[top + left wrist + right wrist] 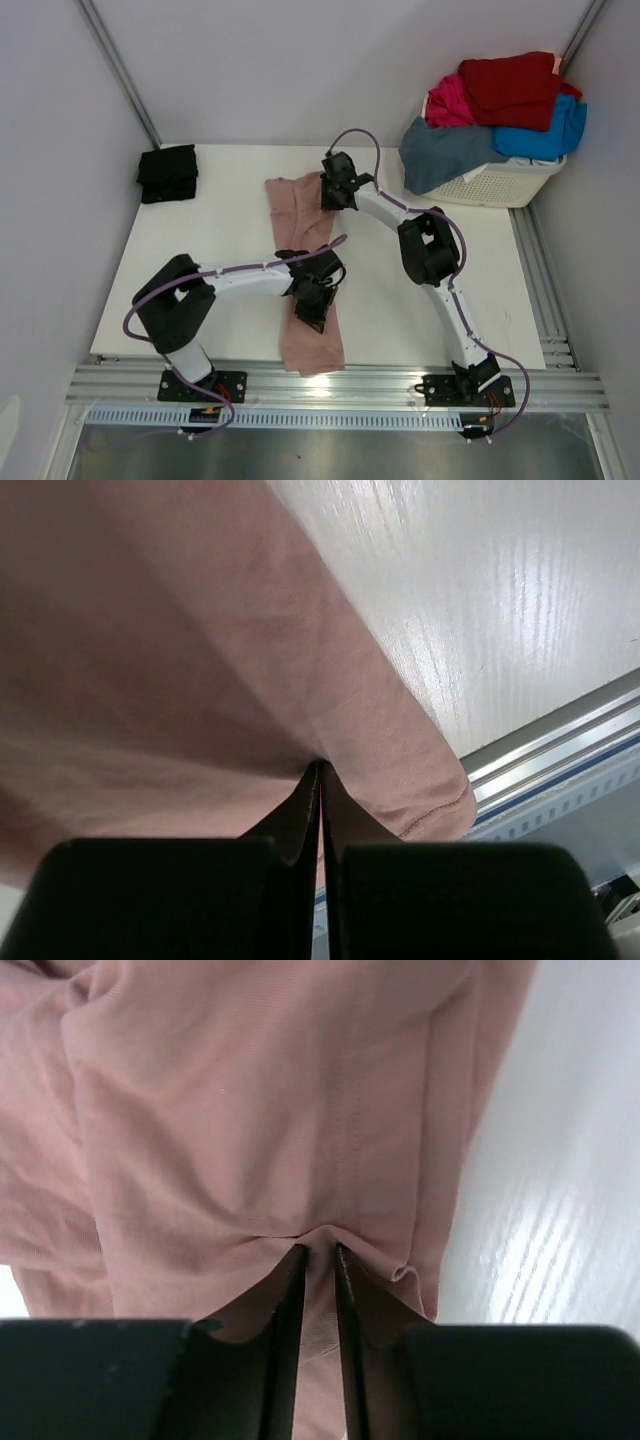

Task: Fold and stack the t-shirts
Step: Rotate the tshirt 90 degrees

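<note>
Closest to my left wrist camera, the left arm's jaws are pressed together on a fold of the dusty-pink t-shirt (170, 640), with the cloth bunching up right at their tips. On the right wrist view, the right arm's jaws stand only slightly apart and pinch a gathered pleat of the same tee beside a stitched seam. From above I see this shirt stretched in a long narrow strip down the middle of the white worktop (200, 230). Its far end is under the right arm (430, 250), and its near end reaches the worktop's front edge below the left arm (250, 275). A folded black t-shirt (167, 173) sits well apart at the far left corner. At the far right, the white laundry basket (515, 182) holds the red (510, 85), magenta (450, 100), bright-blue (548, 130) and slate-blue (445, 150) tees, heaped and spilling over its rim.
</note>
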`<state>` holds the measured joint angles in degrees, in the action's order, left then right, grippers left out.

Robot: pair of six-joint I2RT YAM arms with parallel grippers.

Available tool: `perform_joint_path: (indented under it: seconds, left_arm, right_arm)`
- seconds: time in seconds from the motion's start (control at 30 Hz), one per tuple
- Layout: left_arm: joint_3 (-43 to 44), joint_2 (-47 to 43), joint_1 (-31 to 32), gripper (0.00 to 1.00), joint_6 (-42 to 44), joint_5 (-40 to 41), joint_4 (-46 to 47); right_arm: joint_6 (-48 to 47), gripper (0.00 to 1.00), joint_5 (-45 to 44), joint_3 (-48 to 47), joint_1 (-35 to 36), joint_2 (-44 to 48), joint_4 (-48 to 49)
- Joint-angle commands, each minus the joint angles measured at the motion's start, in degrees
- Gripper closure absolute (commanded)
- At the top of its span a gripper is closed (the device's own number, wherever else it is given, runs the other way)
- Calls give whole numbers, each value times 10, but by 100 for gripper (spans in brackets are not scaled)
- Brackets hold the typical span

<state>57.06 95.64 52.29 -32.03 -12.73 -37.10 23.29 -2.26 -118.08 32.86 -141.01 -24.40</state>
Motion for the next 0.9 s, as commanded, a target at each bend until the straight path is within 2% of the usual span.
perform_joint_path:
  seconds: [0.0, 0.13, 0.53, 0.57, 0.73, 0.83, 0.87]
  left_arm:
    - [10, 18, 21, 99, -7, -15, -4]
    - [-6, 39, 35, 99, -6, -30, 1]
    - [0, 113, 99, 99, 4, -105, 27]
    - [4, 113, 108, 99, 7, -109, 26]
    - [25, 72, 114, 99, 20, -80, 5]
    - [60, 18, 115, 98, 29, -42, -37]
    - [67, -9, 114, 98, 33, -15, -59]
  right_arm:
    - [-7, 83, 8, -43, -1, -44, -30]
    - [-5, 87, 6, -58, -8, -61, -26]
    - [27, 80, 16, -144, -74, -116, -38]
    - [29, 80, 38, -150, -82, -119, -36]
    - [26, 78, 70, -149, -87, -105, -22]
    - [15, 74, 95, -134, -86, -80, -8]
    - [12, 70, 109, -136, -86, -75, -8]
